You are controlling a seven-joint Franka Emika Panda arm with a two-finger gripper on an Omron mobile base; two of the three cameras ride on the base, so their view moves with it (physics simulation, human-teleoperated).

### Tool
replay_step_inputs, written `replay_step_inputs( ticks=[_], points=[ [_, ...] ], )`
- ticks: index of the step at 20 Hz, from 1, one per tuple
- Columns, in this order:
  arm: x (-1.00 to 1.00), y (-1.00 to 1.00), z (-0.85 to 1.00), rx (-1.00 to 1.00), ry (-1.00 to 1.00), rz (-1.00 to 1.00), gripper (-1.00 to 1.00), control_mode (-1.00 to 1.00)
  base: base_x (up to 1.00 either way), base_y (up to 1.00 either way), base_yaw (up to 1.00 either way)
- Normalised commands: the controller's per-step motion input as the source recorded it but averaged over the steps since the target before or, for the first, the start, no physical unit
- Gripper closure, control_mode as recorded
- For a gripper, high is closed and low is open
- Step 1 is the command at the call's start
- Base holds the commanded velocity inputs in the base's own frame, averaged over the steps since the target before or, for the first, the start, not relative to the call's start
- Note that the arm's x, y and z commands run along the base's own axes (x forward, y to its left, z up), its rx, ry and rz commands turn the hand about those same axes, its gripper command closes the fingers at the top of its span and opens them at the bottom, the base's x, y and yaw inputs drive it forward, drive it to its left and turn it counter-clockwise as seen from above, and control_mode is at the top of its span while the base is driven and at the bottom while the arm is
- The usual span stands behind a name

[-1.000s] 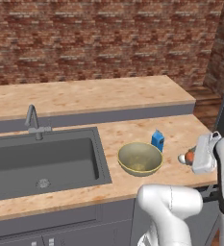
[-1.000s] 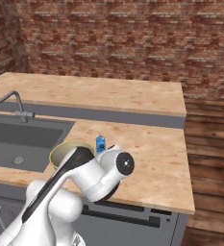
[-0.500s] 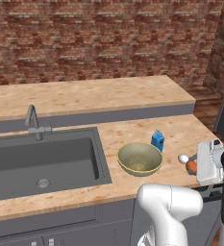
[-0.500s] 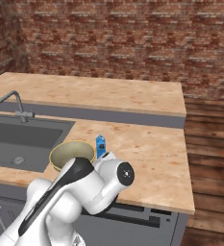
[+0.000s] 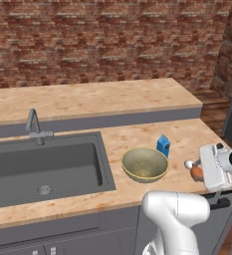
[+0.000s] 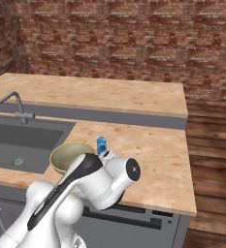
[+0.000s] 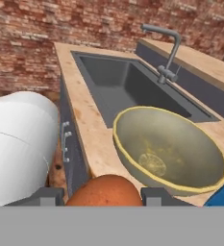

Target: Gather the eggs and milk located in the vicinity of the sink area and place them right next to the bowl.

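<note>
Jaws: closed on the egg point(image 7: 105, 191), one dark finger tip point(image 7: 45, 196) on each side of it in the hand view.
Gripper point(image 5: 197, 168): at the right end of the counter point(image 5: 87, 97) in the left base view, just right of the bowl point(image 5: 144, 164) and near the front edge.
Egg: a brown-orange ovoid between the finger tips; in the left base view it shows as an orange-brown spot at the gripper's lower left, beside a small pale rounded part I cannot identify.
Bowl: olive-yellow with a pale rim, upright on the counter between the sink point(image 5: 45, 164) and the gripper; in the hand view it sits right in front of the egg, empty apart from a yellowish mark on its floor.
Milk point(image 5: 163, 145): a small blue carton standing upright just behind and to the right of the bowl, close to its rim; whether they touch cannot be told.
Sink: dark grey basin with a round drain, left of the bowl, with the curved tap point(image 5: 35, 128) at its back edge.
Backdrop: a brick wall point(image 5: 102, 40) behind a raised counter ledge.
</note>
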Motion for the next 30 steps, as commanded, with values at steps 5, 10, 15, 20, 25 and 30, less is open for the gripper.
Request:
replay_step_inputs(
  ticks=[5,10,15,20,25,30],
  points=[
    [0.36,0.00,0.00,0.00,0.01,0.01,1.00,-1.00,0.00,0.00,0.00],
    [0.45,0.00,0.00,-0.01,0.04,0.00,1.00,-1.00,0.00,0.00,0.00],
    [0.32,-0.06,0.00,-0.01,0.10,0.00,1.00,-1.00,0.00,0.00,0.00],
    [0.06,-0.30,-0.07,0.00,0.05,0.04,1.00,-1.00,0.00,0.00,0.00],
    [0.06,-0.14,-0.15,0.00,0.02,0.05,1.00,-1.00,0.00,0.00,0.00],
    [0.24,0.03,-0.22,-0.03,0.02,0.02,1.00,-1.00,0.00,0.00,0.00]
  ],
)
